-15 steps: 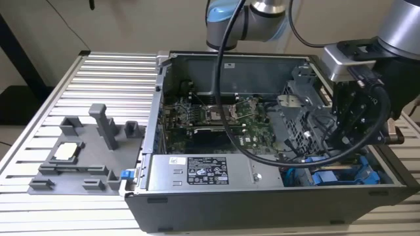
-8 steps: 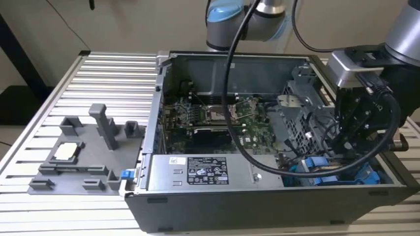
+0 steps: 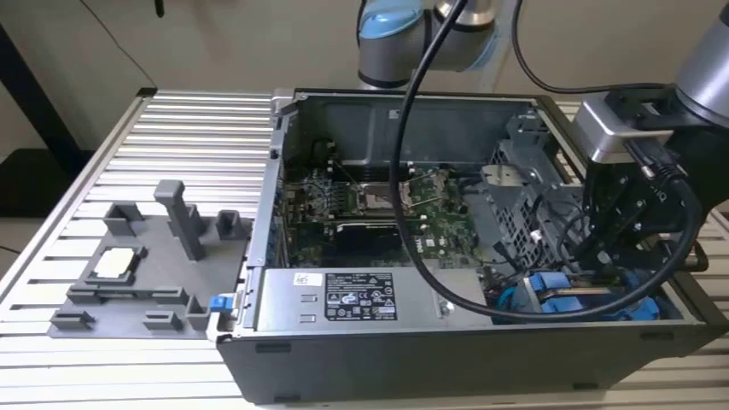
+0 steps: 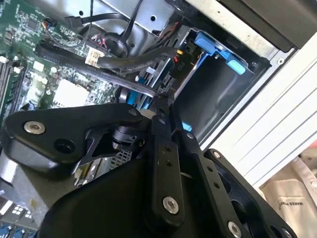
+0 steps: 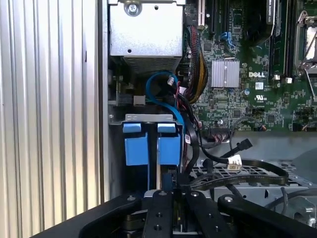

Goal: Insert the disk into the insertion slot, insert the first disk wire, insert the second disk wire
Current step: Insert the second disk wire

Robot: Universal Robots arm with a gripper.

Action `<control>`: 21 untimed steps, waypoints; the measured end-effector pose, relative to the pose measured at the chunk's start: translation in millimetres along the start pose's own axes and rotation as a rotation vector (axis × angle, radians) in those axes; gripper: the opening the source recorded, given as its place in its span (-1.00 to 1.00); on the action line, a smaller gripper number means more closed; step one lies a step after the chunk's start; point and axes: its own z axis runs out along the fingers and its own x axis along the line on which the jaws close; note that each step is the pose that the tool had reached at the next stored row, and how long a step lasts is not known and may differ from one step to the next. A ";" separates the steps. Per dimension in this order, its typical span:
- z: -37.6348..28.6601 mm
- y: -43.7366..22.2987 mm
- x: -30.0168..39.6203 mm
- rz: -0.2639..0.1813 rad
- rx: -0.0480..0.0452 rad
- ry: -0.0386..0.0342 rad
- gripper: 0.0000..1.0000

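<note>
Blue plastic of the disk (image 5: 148, 144) carrier shows at the lower middle of the first wrist view, where the disk sits in the insertion slot (image 5: 116, 119) beside the case wall. In the exterior view the same blue parts (image 3: 558, 295) lie at the lower right, inside the computer case (image 3: 456, 359). The gripper (image 5: 171, 191) hangs just over the carrier, at the bottom centre of the first wrist view; its fingers seem nearly together, and they most likely grip something thin. Black cables (image 4: 133, 62) and a blue cable (image 5: 158, 87) run very near the fingers. I judge the risk is here: a finger could catch a loose cable and drag its plug (image 5: 235, 161), or push the connector crooked and bend it. The power-supply box (image 3: 353, 299) stands well apart.
</note>
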 end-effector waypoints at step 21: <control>6.8 -3.2 7.2 0.023 0.0004 -0.0275 -0.68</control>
